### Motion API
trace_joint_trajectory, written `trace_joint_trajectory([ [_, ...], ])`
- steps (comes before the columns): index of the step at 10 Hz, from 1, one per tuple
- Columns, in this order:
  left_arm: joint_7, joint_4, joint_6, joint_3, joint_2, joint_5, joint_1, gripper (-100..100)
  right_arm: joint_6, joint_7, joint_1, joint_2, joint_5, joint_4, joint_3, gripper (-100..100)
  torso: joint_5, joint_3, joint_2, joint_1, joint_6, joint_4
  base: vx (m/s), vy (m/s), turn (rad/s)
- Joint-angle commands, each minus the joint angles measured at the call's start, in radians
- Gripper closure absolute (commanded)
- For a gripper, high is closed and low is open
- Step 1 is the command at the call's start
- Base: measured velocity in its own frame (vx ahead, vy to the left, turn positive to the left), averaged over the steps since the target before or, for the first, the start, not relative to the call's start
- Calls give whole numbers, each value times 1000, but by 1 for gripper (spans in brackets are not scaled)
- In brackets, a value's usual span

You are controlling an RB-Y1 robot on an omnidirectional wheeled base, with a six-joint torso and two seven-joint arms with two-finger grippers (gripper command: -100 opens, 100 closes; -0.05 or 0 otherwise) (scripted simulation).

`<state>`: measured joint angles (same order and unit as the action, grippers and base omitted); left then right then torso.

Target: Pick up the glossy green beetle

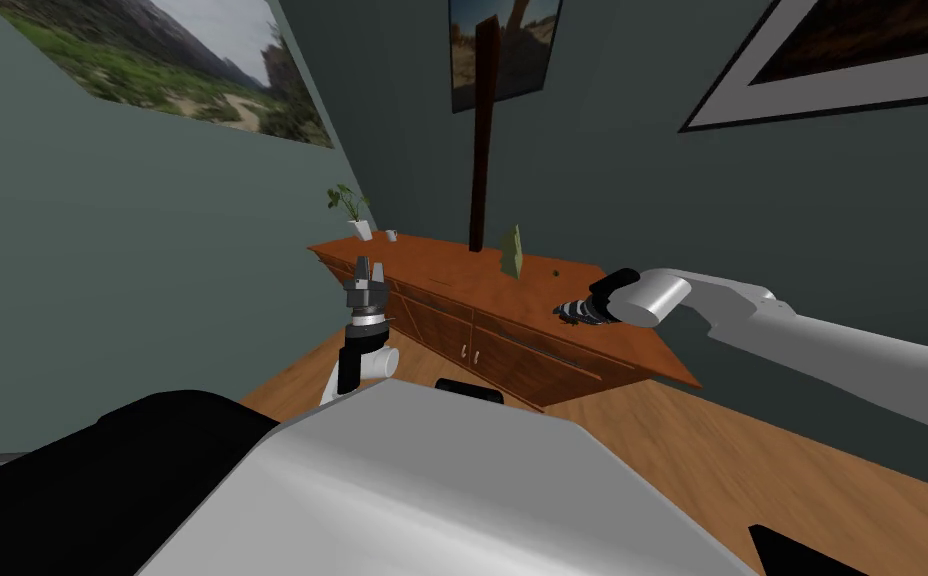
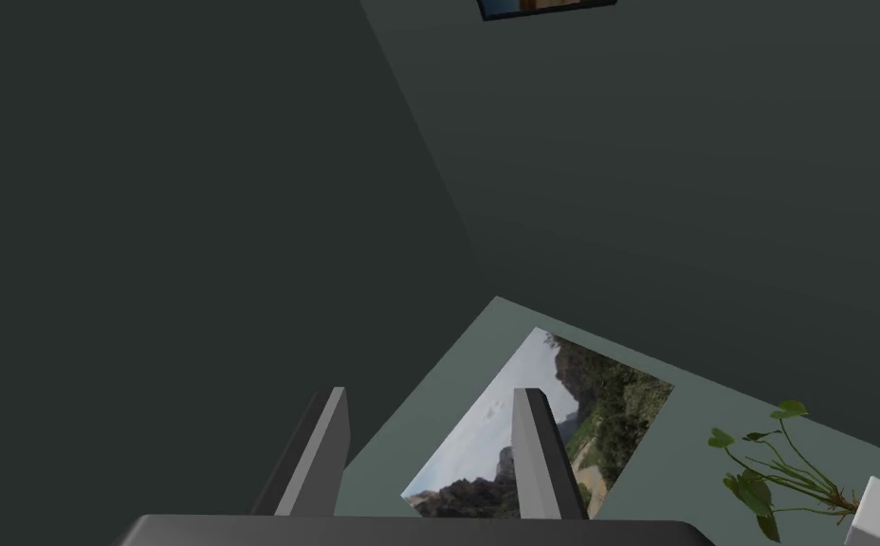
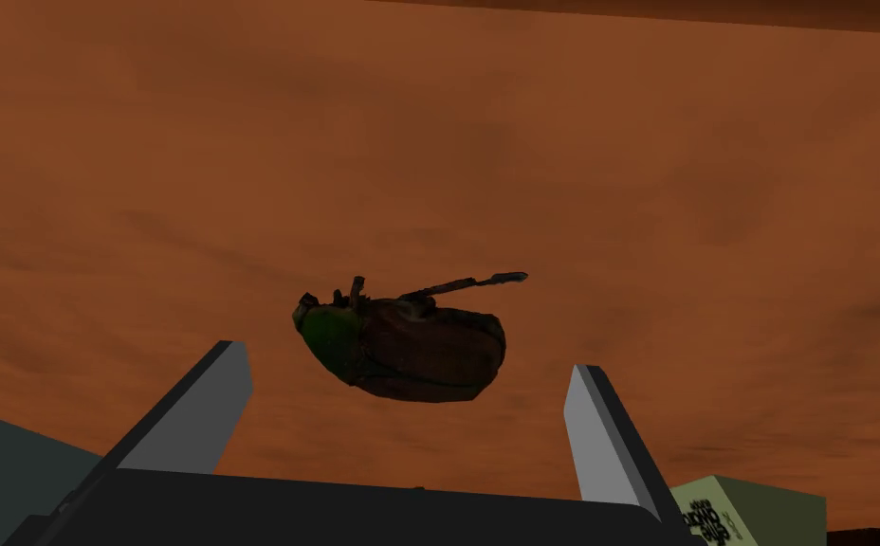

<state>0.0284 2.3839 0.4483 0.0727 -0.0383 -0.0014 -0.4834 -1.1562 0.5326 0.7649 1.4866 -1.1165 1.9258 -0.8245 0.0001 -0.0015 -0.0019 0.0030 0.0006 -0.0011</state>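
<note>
Hovering over the reddish-brown worktop (image 3: 523, 142), our right gripper (image 3: 408, 368) spreads its fingers open either side of the beetle (image 3: 429, 343), green-headed and brown-backed, without touching it. Near the beetle, a green box (image 3: 760, 512) carries dark print we cannot read. Our left gripper (image 2: 429, 403) stands open too.

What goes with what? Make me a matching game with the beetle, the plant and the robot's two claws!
Things:
1 beetle
2 potted plant
3 left claw
4 right claw

Places and states:
A open, pointing up in front of the sideboard
B lying on the brown sideboard top
C open, facing the beetle
D standing at the sideboard's left end

Pairs: 1-B, 2-D, 3-A, 4-C
</note>
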Motion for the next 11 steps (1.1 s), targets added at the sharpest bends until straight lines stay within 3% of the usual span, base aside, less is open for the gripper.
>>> trace_joint_trajectory([
  [1, 0, 0, 0, 0, 0, 0, 0, 0, 6, 2, -7, -12, 8, -43, 2, -100, 0, 0, 0, 0, 0, 0, -119, -42, 290],
  [8, 0, 0, 0, 0, 0, 0, 0, 0, 18, 12, -21, -65, 34, -210, 10, -100, 0, 3, 5, 0, 1, 2, -94, -28, 166],
  [9, 0, 0, 0, 0, 0, 0, 0, 0, 18, 12, -21, -55, 31, -192, 10, -100, -1, 3, 4, 0, 1, 1, -35, -8, 27],
  [10, 0, 0, 0, 0, 0, 0, 0, 0, 18, 11, -21, -56, 31, -193, 11, 100, -1, 2, 2, 0, 1, 1, -6, -1, 0],
  [11, 0, 0, 0, 0, 0, 0, 0, 0, 18, 11, -21, -56, 31, -193, 11, 100, 0, 0, 0, 1, 2, 0, 0, 0, 0],
])
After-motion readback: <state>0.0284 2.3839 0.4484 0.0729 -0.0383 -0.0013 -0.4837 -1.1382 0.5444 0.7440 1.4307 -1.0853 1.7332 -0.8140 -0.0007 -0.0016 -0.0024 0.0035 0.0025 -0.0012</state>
